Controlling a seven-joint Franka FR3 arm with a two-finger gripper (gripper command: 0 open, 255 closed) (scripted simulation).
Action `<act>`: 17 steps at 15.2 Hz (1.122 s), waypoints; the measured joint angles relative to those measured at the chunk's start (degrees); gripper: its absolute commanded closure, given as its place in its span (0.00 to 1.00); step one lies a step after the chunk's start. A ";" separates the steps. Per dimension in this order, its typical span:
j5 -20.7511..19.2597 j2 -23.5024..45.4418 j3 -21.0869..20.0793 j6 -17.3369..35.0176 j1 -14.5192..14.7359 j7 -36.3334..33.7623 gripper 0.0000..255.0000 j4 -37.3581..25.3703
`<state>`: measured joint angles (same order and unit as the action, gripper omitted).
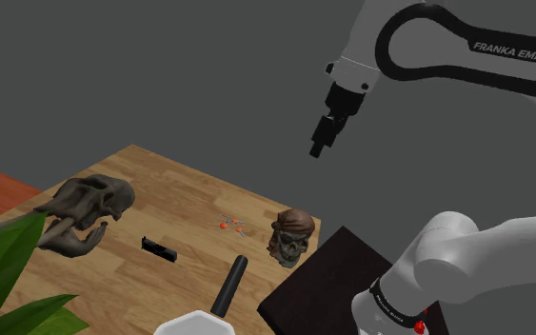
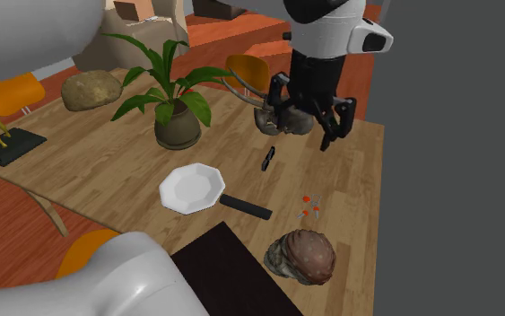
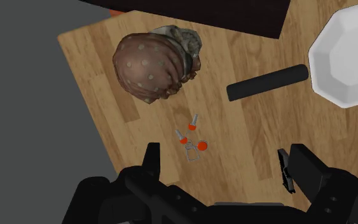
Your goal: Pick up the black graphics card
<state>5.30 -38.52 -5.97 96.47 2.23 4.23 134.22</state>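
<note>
The black graphics card (image 1: 159, 249) is a small flat slab lying on the wooden table (image 1: 161, 181), between a pan and a large animal skull. It also appears as the graphics card (image 2: 267, 159) and the graphics card (image 3: 285, 170), just beside one finger. My gripper (image 1: 321, 143) hangs well above the table, open and holding nothing. The gripper (image 2: 306, 121) hovers above the card's end of the table. In the wrist view the gripper (image 3: 228, 167) has its fingers wide apart with the small orange bits in view between them.
A bandana-wearing skull (image 1: 292, 235) stands near the table edge, with small orange bits (image 1: 232, 225) beside it. A white pan (image 2: 192, 188) with a black handle (image 2: 246, 207) lies by the dark stand (image 1: 323, 285). An animal skull (image 1: 85, 209), potted plant (image 2: 174, 99) and rock (image 2: 91, 90) sit farther off.
</note>
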 measured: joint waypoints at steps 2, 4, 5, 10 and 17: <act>0.66 2.22 -1.25 3.70 0.60 -0.54 0.00 1.30; 1.16 5.01 -2.48 7.55 1.12 -0.99 0.00 2.19; 1.32 6.36 -2.98 9.22 1.33 -1.12 0.00 2.42; 1.87 14.83 -6.22 18.27 2.46 -2.69 0.00 2.61; 0.45 27.44 -10.17 29.07 3.65 -5.40 0.00 0.36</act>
<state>5.75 -11.07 -16.14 125.54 5.88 -1.17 134.58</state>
